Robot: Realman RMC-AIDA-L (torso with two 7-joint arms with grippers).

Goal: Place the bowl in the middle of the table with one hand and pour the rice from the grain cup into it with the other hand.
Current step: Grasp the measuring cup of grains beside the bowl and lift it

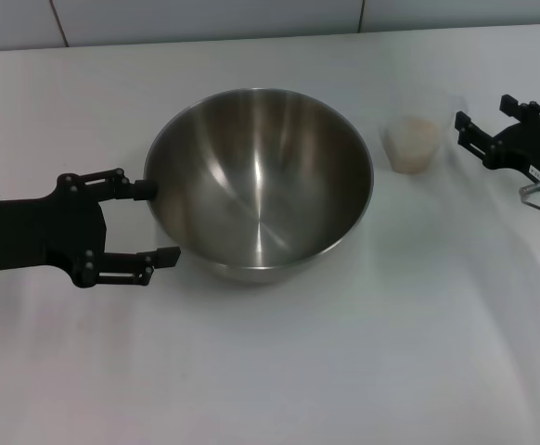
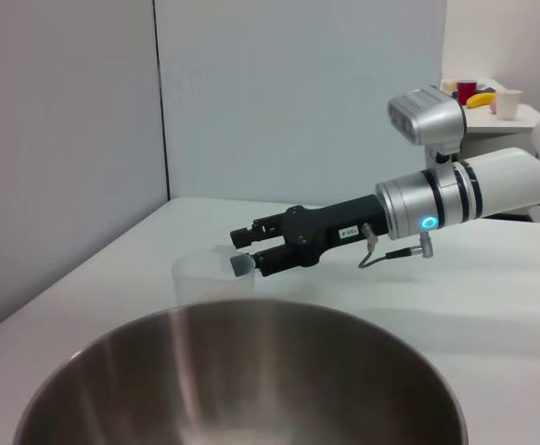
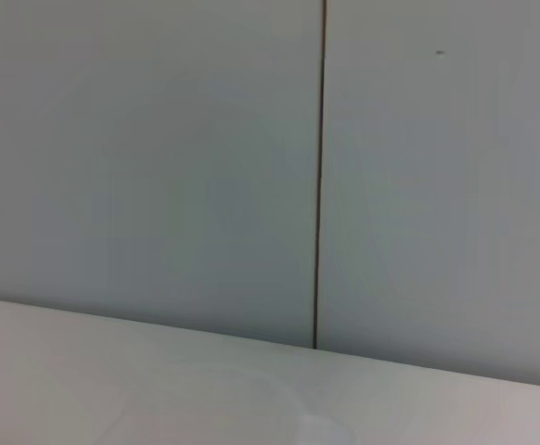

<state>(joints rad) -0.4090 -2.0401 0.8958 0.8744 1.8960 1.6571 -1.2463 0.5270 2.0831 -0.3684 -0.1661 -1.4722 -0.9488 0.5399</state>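
Nearest the robot, the left gripper (image 1: 159,222) is seen at the left side of the stainless-steel bowl (image 1: 261,181), its fingers spread open. One fingertip sits against the rim, the other is held at about rim height beside the bowl's outer wall. Nothing is clamped.

The bowl rests upright on the white table (image 1: 344,371), roughly at its middle, and is empty. Placement is judged done or nearly so.

Just beyond the bowl's right rim, close but apart from it, the clear grain cup (image 1: 417,139) stands upright with rice (image 1: 411,139) in its lower part. In the left wrist view the cup (image 2: 200,273) shows only as a faint outline behind the bowl (image 2: 251,371).

Farthest right, the right gripper (image 1: 465,134) is aimed at the cup, fingers parted, just short of its wall (image 2: 242,250).

Step in hand, as judged: grasping the cup. The thin wall should be closed on gently at mid-height, so it is not crushed or tipped. The cup should be lifted clear of the rim before it is tilted over the bowl's centre. The left fingers are best drawn off the rim first, so the bowl is not nudged.
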